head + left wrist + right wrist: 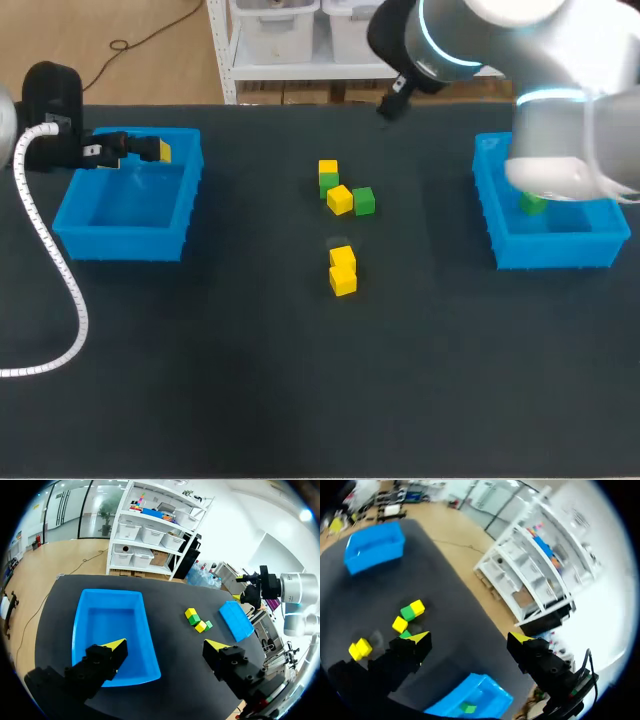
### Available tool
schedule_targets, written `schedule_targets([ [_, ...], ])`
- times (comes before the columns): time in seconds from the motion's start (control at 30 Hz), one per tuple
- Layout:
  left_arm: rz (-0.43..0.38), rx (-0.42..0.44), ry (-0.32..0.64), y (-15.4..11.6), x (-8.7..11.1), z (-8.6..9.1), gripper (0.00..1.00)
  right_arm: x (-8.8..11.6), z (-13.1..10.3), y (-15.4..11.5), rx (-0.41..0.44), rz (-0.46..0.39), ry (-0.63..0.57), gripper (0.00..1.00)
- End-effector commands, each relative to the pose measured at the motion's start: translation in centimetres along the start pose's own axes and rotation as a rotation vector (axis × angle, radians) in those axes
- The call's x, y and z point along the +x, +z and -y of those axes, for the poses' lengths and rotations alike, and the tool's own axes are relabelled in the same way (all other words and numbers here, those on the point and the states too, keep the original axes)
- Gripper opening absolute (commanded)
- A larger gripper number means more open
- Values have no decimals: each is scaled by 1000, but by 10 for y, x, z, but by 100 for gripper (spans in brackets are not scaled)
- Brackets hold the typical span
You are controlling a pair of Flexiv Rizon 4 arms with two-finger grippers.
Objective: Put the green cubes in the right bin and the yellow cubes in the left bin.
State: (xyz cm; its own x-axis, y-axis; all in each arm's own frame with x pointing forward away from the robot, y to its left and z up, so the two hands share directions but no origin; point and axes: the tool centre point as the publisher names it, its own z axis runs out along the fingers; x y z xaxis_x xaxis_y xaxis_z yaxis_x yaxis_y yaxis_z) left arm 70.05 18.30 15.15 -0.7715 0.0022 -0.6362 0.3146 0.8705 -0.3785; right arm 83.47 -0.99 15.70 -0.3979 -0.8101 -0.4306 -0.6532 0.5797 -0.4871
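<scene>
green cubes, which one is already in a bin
The small green cube inside the right blue plastic bin; the other two lie on the black table.

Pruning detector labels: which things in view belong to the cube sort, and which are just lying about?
Job:
left bin
right bin
yellow cubes
green cubes

Lying about:
white cable
</scene>
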Motion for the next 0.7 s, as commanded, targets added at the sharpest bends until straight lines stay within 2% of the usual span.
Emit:
schedule_targets([
  [0.03,6,6,1,0,1,-1,100,-12,-4,7,-89,-122,-217,100],
  [0.2,6,6,1,0,1,-1,100,-13,-18,9,-140,-157,-390,100],
  [0.43,6,6,1,0,1,-1,100,-4,-45,9,-225,-198,-529,100],
  [0.7,6,6,1,0,1,-1,100,16,-61,22,-274,-225,-535,100],
])
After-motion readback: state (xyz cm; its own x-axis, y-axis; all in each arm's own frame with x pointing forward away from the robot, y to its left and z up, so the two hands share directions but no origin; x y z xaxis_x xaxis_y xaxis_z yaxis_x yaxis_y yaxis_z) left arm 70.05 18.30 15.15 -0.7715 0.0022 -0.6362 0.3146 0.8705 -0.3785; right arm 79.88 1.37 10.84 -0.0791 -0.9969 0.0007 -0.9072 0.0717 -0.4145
